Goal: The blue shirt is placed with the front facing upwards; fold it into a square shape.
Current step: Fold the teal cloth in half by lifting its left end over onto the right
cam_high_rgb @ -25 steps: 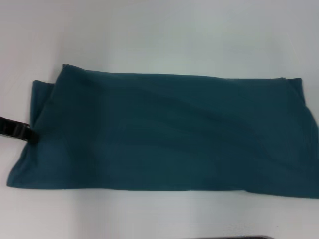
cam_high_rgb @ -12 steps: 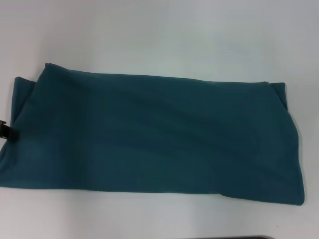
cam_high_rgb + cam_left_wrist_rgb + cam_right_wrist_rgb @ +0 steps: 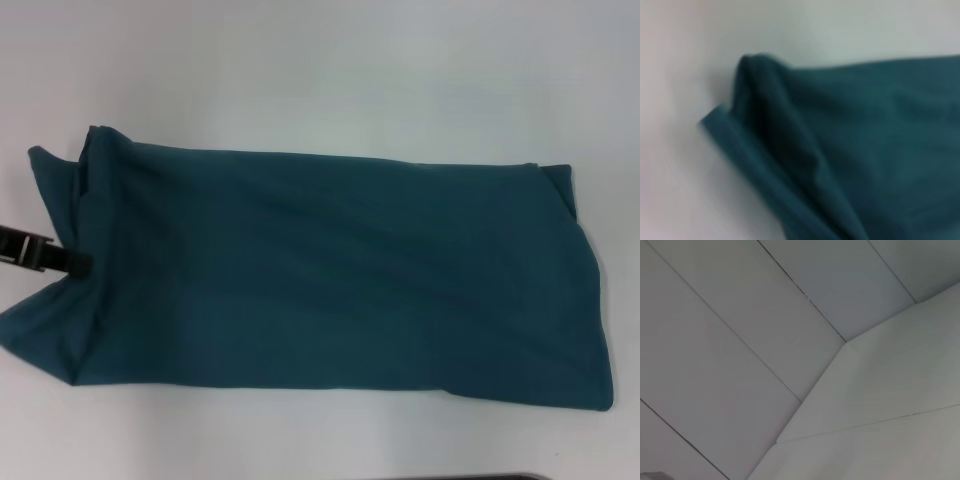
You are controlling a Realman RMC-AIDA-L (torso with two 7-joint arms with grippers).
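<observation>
The blue shirt (image 3: 340, 275) lies on the white table (image 3: 320, 70) as a long folded band running left to right, plain teal side up. Its left end is pulled up and bunched into a peak. My left gripper (image 3: 74, 263) comes in from the left edge and is shut on that end's edge, about halfway along it. In the left wrist view only the shirt's (image 3: 850, 150) raised folds and hem show, with no fingers visible. The right gripper is out of view, and its wrist camera sees only pale panels (image 3: 790, 340).
White tabletop surrounds the shirt at the back and front. A dark strip (image 3: 470, 477) shows at the lower edge of the head view. The shirt's right end (image 3: 590, 300) lies flat near the right edge of that view.
The left gripper first dragged the shirt to the left, then came back to the right. The shirt's left end now stands raised and bunched instead of lying flat.
</observation>
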